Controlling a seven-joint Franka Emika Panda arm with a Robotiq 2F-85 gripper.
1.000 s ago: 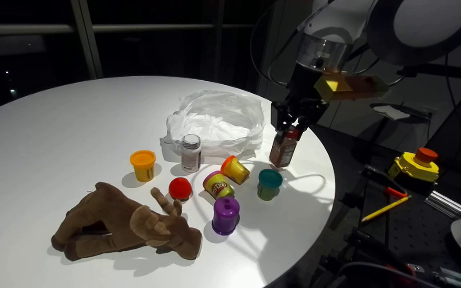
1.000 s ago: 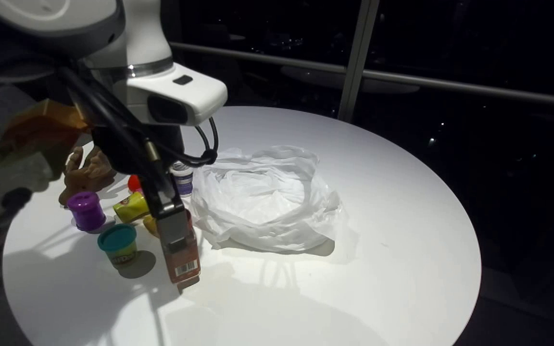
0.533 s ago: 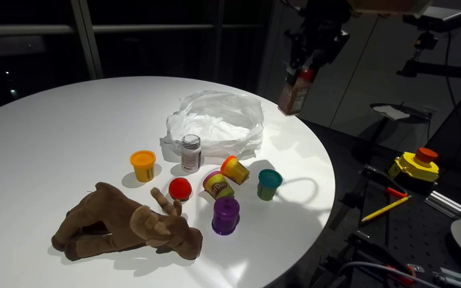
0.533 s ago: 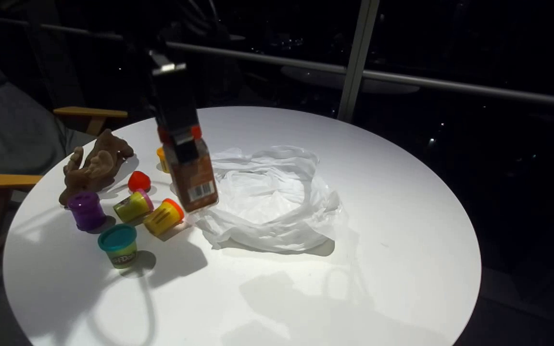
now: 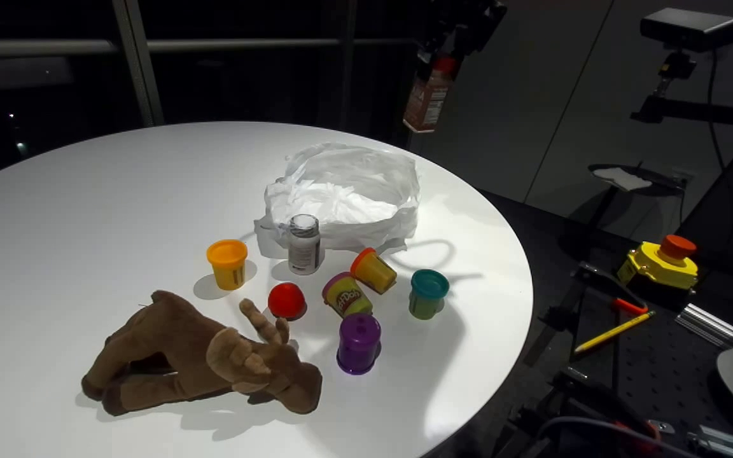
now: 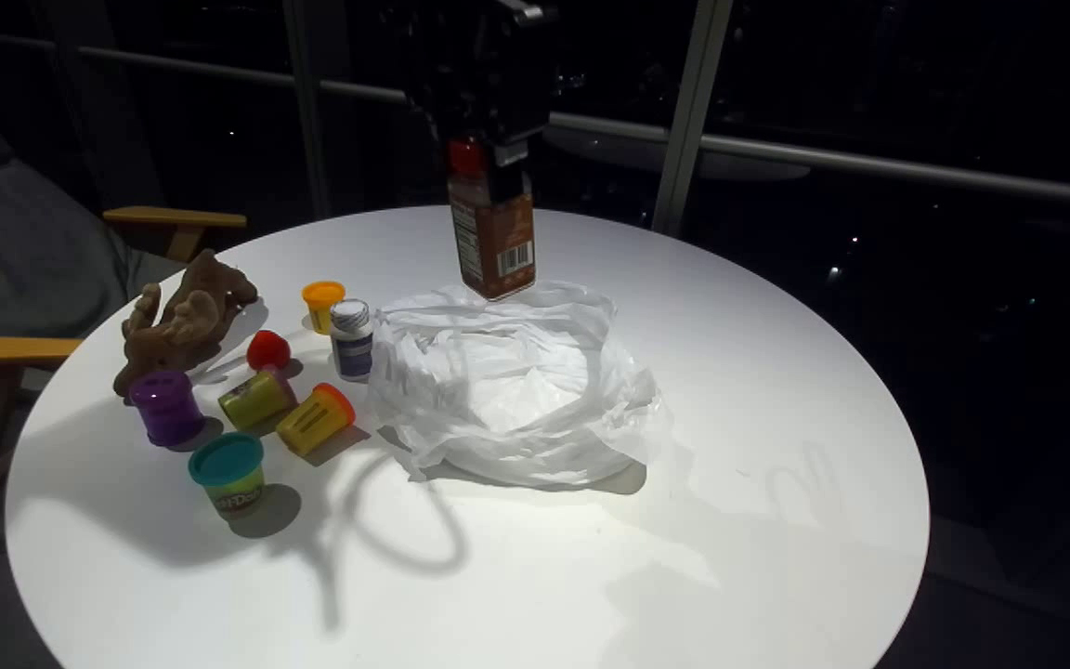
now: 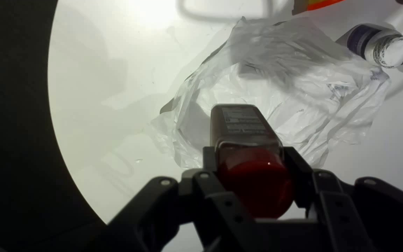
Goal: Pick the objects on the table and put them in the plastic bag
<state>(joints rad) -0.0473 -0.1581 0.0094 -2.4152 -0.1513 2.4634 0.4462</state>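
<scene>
Presently your black, two-fingered gripper (image 7: 252,160) has its jaws parted only as far as the thing between them is wide: a clear, square-sided jar (image 6: 496,243) with reddish-brown contents, printed labels and a red cap. In the wrist view your fingers (image 7: 208,159) touch its flanks at nine and three o'clock, close to the capped end, so it is gripped from both sides. You have it up in the air, cap uppermost and slightly tilted, well above the smooth, round, white table (image 6: 776,409). In an exterior view its base shows against the twelve o'clock edge of the wrinkled, translucent, whitish plastic bag (image 6: 507,455), which sits on the table with its mouth spread; jar and bag are apart.

Take the bag as your dial's centre in an exterior view: a purple-labelled white plastic bottle (image 6: 352,358) stands just beside it, between nine and ten, with an orange plastic tub (image 6: 321,311) at ten. Toward nine you have a tipped yellow tub (image 6: 312,423) with a red-orange lid, a tipped lime-yellow tub (image 6: 252,401) with a pink lid, a rounded red toy (image 6: 268,351), an upright glossy purple canister (image 6: 170,413) and a brown plush antlered animal (image 6: 184,336). At eight stands a yellow-green tub (image 6: 236,492) with a teal lid.
</scene>
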